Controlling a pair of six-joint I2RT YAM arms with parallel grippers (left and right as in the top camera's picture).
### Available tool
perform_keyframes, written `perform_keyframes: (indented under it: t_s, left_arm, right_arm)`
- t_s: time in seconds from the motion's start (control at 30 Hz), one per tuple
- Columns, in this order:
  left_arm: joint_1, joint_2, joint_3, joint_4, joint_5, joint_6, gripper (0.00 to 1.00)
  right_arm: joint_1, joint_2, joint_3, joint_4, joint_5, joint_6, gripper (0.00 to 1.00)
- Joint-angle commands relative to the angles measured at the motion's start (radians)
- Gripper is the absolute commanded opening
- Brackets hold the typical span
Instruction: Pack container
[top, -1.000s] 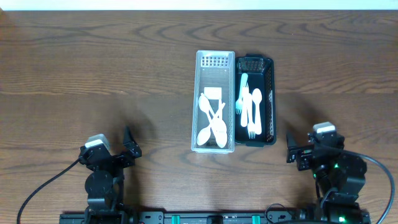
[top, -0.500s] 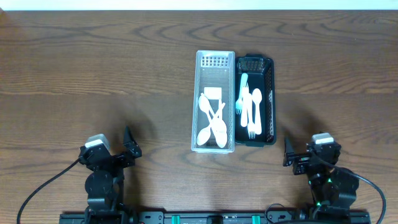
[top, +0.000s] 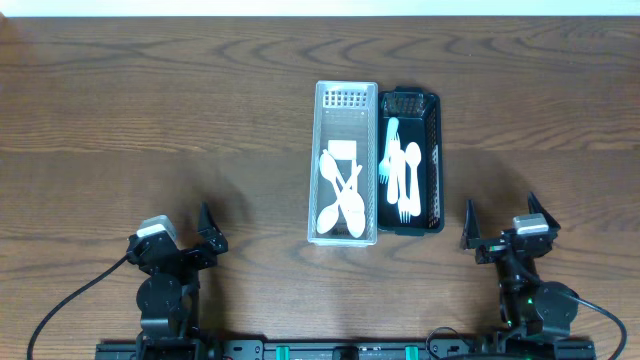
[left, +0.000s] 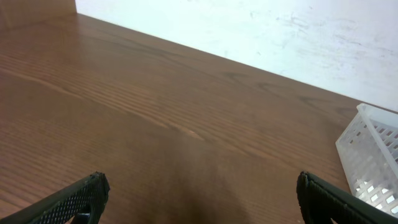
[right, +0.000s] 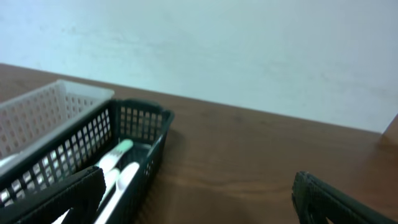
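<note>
The right end effector (top: 502, 220) has drawn back, open and empty like the left end effector (top: 180, 238); the filled white basket (top: 346, 92) and black basket (top: 433, 160) sit ahead between them, packing apparently finished.

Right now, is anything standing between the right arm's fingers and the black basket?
Nothing visible does. Only bare table lies between the right fingers and the black basket; the fingers stand open and empty. The white basket sits beyond it.
</note>
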Motion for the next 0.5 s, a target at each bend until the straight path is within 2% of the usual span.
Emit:
perform_keyframes:
  t_s: [0.0,0.47]
  left_arm:
    - [0.005,-0.006,-0.026,-0.007,-0.005,0.002,0.98]
    - [0.004,-0.006,-0.026,-0.007,-0.005,0.002,0.98]
  right_arm:
    - [0.008,-0.006,-0.008,0.009,0.010,0.011,0.99]
    - [0.008,-0.005,-0.008,-0.030,0.010,0.011,0.99]
